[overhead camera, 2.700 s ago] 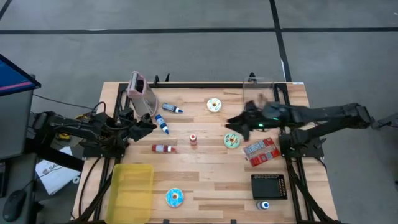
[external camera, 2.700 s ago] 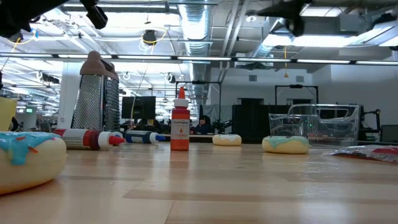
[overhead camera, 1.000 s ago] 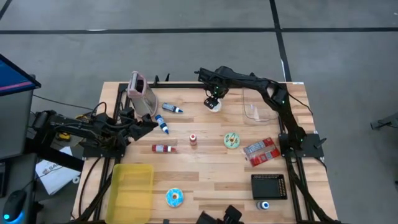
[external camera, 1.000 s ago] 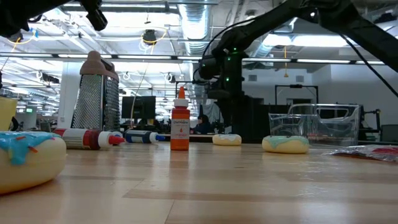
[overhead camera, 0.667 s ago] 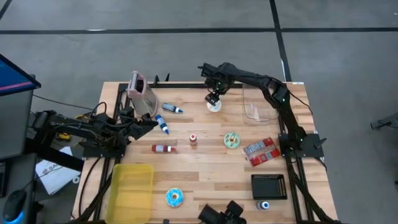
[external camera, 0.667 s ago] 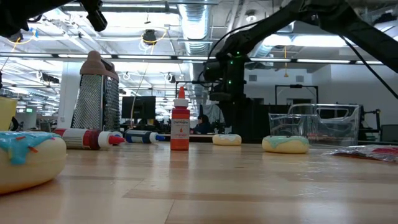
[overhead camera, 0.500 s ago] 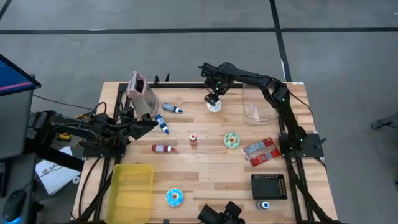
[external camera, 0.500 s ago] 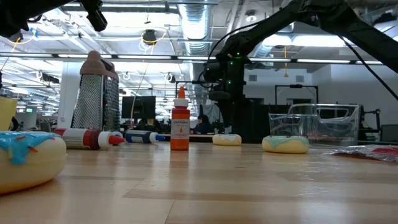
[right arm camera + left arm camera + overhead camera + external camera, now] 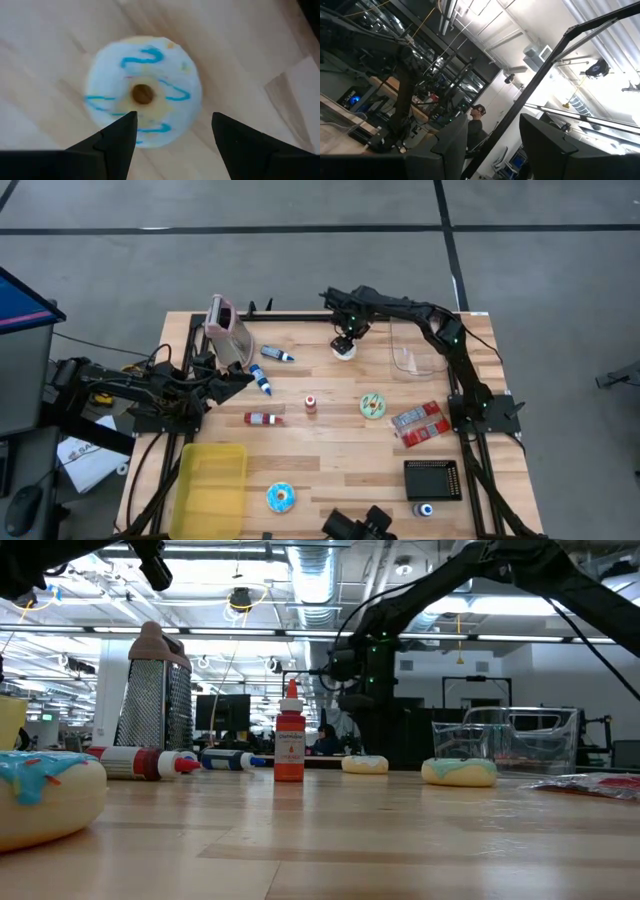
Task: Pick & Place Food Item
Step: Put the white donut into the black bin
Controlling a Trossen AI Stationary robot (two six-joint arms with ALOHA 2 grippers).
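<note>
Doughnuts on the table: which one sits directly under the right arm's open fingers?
The white doughnut with blue squiggles at the table's far edge; the green-iced and blue-iced ones lie nearer.

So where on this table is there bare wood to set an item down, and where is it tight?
Free: the strip between the yellow tray and the black tray, broken only by the blue donut. Crowded: the far left, with grater and tubes, and the white donut under the right gripper.

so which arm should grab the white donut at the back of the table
Right. The right gripper hangs open directly over the white donut, pointing down. The left gripper waits at the left edge, farther off.
</note>
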